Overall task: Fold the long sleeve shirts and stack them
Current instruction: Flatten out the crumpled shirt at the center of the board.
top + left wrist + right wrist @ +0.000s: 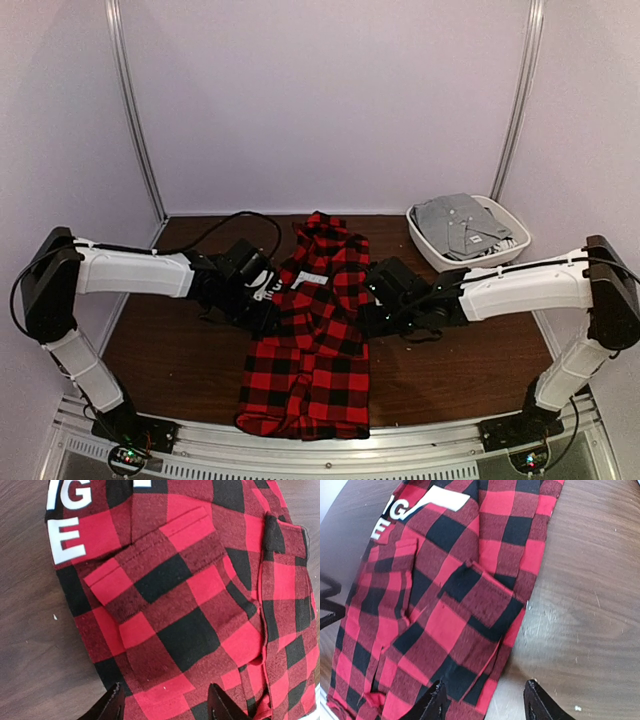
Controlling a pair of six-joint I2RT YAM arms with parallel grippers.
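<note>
I'm seeing the flannel shirt (318, 350) lying lengthwise, near to far; left gripper (165, 707) and right gripper (484, 705) are flanking its middle, both spread and empty, equally near.

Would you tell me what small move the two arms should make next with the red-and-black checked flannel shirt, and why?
Probably draw the open left gripper and right gripper back toward the near hem: the red-and-black checked flannel shirt lies stretched lengthwise between them, not yet folded crosswise.

Soft light is falling from above. The wrist views are bending at their edges, and the table (590, 580) is shining pale.
</note>
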